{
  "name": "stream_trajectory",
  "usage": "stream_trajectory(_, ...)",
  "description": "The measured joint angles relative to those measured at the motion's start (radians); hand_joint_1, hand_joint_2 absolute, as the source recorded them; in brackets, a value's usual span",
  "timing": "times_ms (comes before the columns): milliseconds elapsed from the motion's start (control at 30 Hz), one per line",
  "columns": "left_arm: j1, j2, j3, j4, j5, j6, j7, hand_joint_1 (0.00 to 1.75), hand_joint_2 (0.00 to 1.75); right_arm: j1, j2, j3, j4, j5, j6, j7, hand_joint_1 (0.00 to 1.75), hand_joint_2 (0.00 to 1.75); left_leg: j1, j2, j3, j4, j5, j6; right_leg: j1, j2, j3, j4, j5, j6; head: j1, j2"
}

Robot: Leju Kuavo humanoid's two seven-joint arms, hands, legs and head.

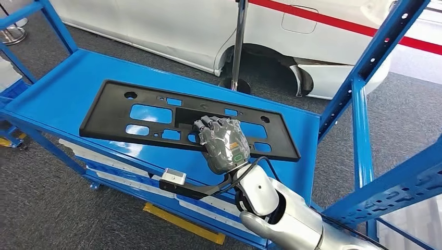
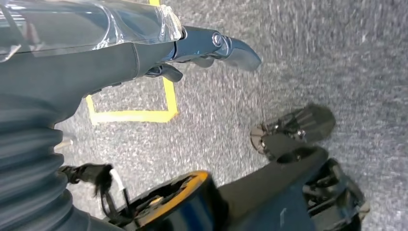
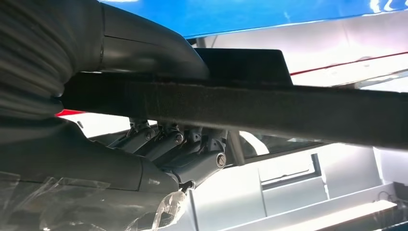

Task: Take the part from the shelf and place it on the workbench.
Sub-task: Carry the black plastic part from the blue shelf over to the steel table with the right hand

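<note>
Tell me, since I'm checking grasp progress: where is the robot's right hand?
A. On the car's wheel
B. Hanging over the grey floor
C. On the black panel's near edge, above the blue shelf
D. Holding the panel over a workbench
C: the right hand grips the near edge of the black panel, thumb and fingers on opposite faces, the panel held above the blue shelf.

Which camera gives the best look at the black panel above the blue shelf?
The head view: the whole black panel is held above the blue shelf, the right hand gripping its near edge. The right wrist view shows just that edge, side-on. The left wrist view faces the floor.
</note>
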Motion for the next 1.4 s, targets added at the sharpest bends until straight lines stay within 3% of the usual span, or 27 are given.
stream_trajectory(33, 0.000, 0.000, 0.000, 0.000, -0.002, 0.000, 0.000, 0.00, 1.75, 0.001, -0.001, 0.000, 0.000, 0.000, 0.000, -0.001, 1.75, 1.75, -0.004, -0.013, 0.003, 0.000, -0.002, 0.003, 0.004, 0.003, -0.009, 0.000, 0.017, -0.008, 0.000, 0.000)
stream_trajectory(67, 0.001, 0.000, 0.000, 0.000, -0.004, 0.000, 0.000, 0.00, 1.75, 0.002, -0.001, 0.000, 0.000, 0.000, 0.000, -0.001, 1.75, 1.75, -0.007, -0.028, 0.007, 0.000, -0.005, 0.005, 0.008, 0.010, 0.002, -0.042, 0.053, -0.018, 0.000, 0.000)
stream_trajectory(133, 0.001, -0.001, 0.000, 0.000, -0.009, 0.000, 0.000, 0.00, 1.75, 0.007, -0.001, -0.001, 0.000, 0.000, -0.002, -0.003, 1.75, 1.75, -0.009, -0.051, 0.016, -0.001, -0.011, 0.005, 0.015, 0.056, 0.058, -0.184, 0.138, -0.041, -0.001, 0.000)
stream_trajectory(167, 0.001, -0.001, 0.000, 0.000, -0.010, 0.000, 0.002, 0.00, 1.75, 0.009, -0.001, -0.002, 0.000, 0.001, -0.004, -0.005, 1.75, 1.75, -0.008, -0.060, 0.017, -0.001, -0.014, 0.002, 0.017, 0.080, 0.080, -0.240, 0.163, -0.049, -0.004, 0.000)
stream_trajectory(233, -0.001, -0.001, 0.000, 0.000, -0.012, 0.000, 0.005, 0.00, 1.75, 0.013, 0.000, -0.002, 0.001, 0.001, -0.007, -0.007, 1.75, 1.75, 0.000, -0.072, 0.012, -0.005, -0.014, -0.009, 0.023, 0.105, 0.096, -0.282, 0.171, -0.058, -0.006, 0.000)
stream_trajectory(267, -0.003, -0.001, 0.000, 0.000, -0.012, 0.000, 0.007, 0.00, 1.75, 0.013, 0.002, -0.002, 0.001, 0.001, -0.007, -0.008, 1.75, 1.75, 0.002, -0.078, 0.010, -0.010, -0.012, -0.016, 0.026, 0.096, 0.099, -0.292, 0.171, -0.059, -0.005, 0.000)
stream_trajectory(333, -0.002, -0.001, 0.000, 0.000, -0.012, -0.001, 0.011, 0.00, 1.75, 0.016, 0.008, -0.003, 0.001, 0.000, -0.008, -0.011, 1.75, 1.75, 0.001, -0.053, 0.006, 0.001, -0.020, -0.024, 0.022, 0.077, 0.112, -0.316, 0.177, -0.061, -0.004, 0.000)
stream_trajectory(367, -0.003, -0.002, 0.000, 0.000, -0.013, -0.001, 0.012, 0.00, 1.75, 0.018, 0.011, -0.003, 0.000, 0.000, -0.010, -0.014, 1.75, 1.75, -0.002, -0.029, -0.009, 0.033, -0.038, -0.027, 0.019, 0.067, 0.120, -0.328, 0.180, -0.062, -0.005, 0.000)
stream_trajectory(433, -0.006, -0.001, 0.000, 0.000, -0.013, -0.001, 0.013, 0.00, 1.75, 0.022, 0.013, -0.003, 0.001, 0.000, -0.014, -0.022, 1.75, 1.75, -0.007, 0.015, -0.069, 0.158, -0.101, -0.029, 0.016, 0.048, 0.126, -0.338, 0.183, -0.064, -0.009, 0.000)
stream_trajectory(500, -0.008, 0.000, 0.000, 0.000, -0.013, -0.001, 0.014, 0.00, 1.75, 0.026, 0.011, -0.003, 0.001, -0.002, -0.016, -0.027, 1.75, 1.75, -0.004, 0.023, -0.123, 0.266, -0.142, -0.036, 0.016, 0.033, 0.123, -0.337, 0.186, -0.061, -0.011, 0.000)
stream_trajectory(533, -0.007, 0.000, 0.000, 0.000, -0.013, -0.001, 0.015, 0.00, 1.75, 0.028, 0.010, -0.003, 0.001, -0.003, -0.016, -0.030, 1.75, 1.75, -0.001, 0.024, -0.123, 0.271, -0.139, -0.040, 0.015, 0.027, 0.120, -0.337, 0.188, -0.058, -0.011, 0.000)
stream_trajectory(567, -0.006, 0.002, 0.000, 0.000, -0.013, -0.001, 0.016, 0.00, 1.75, 0.029, 0.009, -0.003, 0.002, -0.004, -0.017, -0.031, 1.75, 1.75, 0.003, 0.027, -0.099, 0.231, -0.118, -0.045, 0.013, 0.024, 0.115, -0.335, 0.191, -0.053, -0.012, 0.000)
stream_trajectory(633, -0.008, 0.003, 0.000, 0.000, -0.014, -0.001, 0.018, 0.00, 1.75, 0.027, 0.008, -0.003, 0.002, -0.006, -0.018, -0.034, 1.75, 1.75, 0.011, 0.039, -0.016, 0.090, -0.068, -0.056, 0.009, 0.021, 0.103, -0.323, 0.194, -0.038, -0.012, 0.000)
stream_trajectory(700, -0.012, 0.001, 0.000, 0.000, -0.016, -0.001, 0.017, 0.00, 1.75, 0.023, 0.007, -0.003, 0.002, -0.008, -0.019, -0.037, 1.75, 1.75, 0.013, 0.047, 0.026, 0.008, -0.039, -0.049, 0.010, 0.019, 0.092, -0.305, 0.187, -0.023, -0.008, 0.000)
stream_trajectory(733, -0.013, 0.000, 0.000, 0.000, -0.016, -0.001, 0.017, 0.00, 1.75, 0.022, 0.007, -0.003, 0.002, -0.008, -0.021, -0.038, 1.75, 1.75, 0.011, 0.047, 0.024, 0.004, -0.034, -0.041, 0.013, 0.017, 0.091, -0.300, 0.181, -0.022, -0.006, 0.000)
stream_trajectory(767, -0.013, 0.000, 0.000, 0.000, -0.016, 0.000, 0.017, 0.00, 1.75, 0.021, 0.006, -0.003, 0.002, -0.009, -0.023, -0.039, 1.75, 1.75, 0.011, 0.043, 0.023, 0.002, -0.029, -0.032, 0.014, 0.016, 0.091, -0.298, 0.177, -0.029, -0.003, 0.000)
stream_trajectory(867, -0.009, 0.001, 0.000, 0.000, -0.013, 0.000, 0.021, 0.00, 1.75, 0.020, 0.004, -0.003, 0.002, -0.009, -0.026, -0.040, 1.75, 1.75, 0.005, 0.035, 0.021, 0.002, -0.023, -0.021, 0.014, 0.015, 0.092, -0.302, 0.189, -0.074, 0.000, 0.000)
stream_trajectory(933, -0.005, 0.002, 0.000, 0.000, -0.012, -0.002, 0.025, 0.00, 1.75, 0.019, 0.003, -0.003, 0.002, -0.009, -0.026, -0.041, 1.75, 1.75, 0.001, 0.033, 0.019, 0.002, -0.021, -0.017, 0.013, 0.015, 0.093, -0.304, 0.198, -0.084, 0.000, 0.000)
stream_trajectory(1033, -0.002, 0.002, 0.000, 0.000, -0.013, -0.003, 0.026, 0.00, 1.75, 0.019, 0.002, -0.003, 0.002, -0.008, -0.026, -0.043, 1.75, 1.75, -0.003, 0.032, 0.018, 0.002, -0.022, -0.012, 0.011, 0.014, 0.092, -0.307, 0.200, -0.074, 0.000, 0.000)
stream_trajectory(1067, -0.002, 0.002, 0.000, 0.000, -0.014, -0.003, 0.025, 0.00, 1.75, 0.019, 0.001, -0.003, 0.002, -0.008, -0.026, -0.044, 1.75, 1.75, -0.004, 0.032, 0.018, 0.003, -0.023, -0.011, 0.009, 0.013, 0.092, -0.308, 0.200, -0.063, 0.000, 0.000)
stream_trajectory(1167, -0.001, 0.002, 0.000, 0.000, -0.018, -0.004, 0.018, 0.00, 1.75, 0.019, 0.001, -0.003, 0.002, -0.008, -0.026, -0.046, 1.75, 1.75, -0.009, 0.032, 0.016, 0.003, -0.026, -0.008, 0.004, 0.013, 0.093, -0.312, 0.197, -0.015, 0.000, 0.000)
stream_trajectory(1200, -0.001, 0.002, 0.000, 0.000, -0.020, -0.005, 0.016, 0.00, 1.75, 0.019, 0.001, -0.003, 0.002, -0.009, -0.026, -0.046, 1.75, 1.75, -0.009, 0.032, 0.015, 0.003, -0.026, -0.008, 0.003, 0.013, 0.093, -0.313, 0.195, -0.005, 0.000, 0.000)
stream_trajectory(1400, 0.000, 0.002, 0.000, 0.000, -0.031, -0.012, 0.017, 0.00, 1.75, 0.019, 0.001, -0.003, 0.002, -0.009, -0.027, -0.046, 1.75, 1.75, -0.009, 0.032, 0.018, -0.007, -0.026, -0.008, 0.003, 0.013, 0.090, -0.313, 0.192, 0.002, 0.000, 0.000)
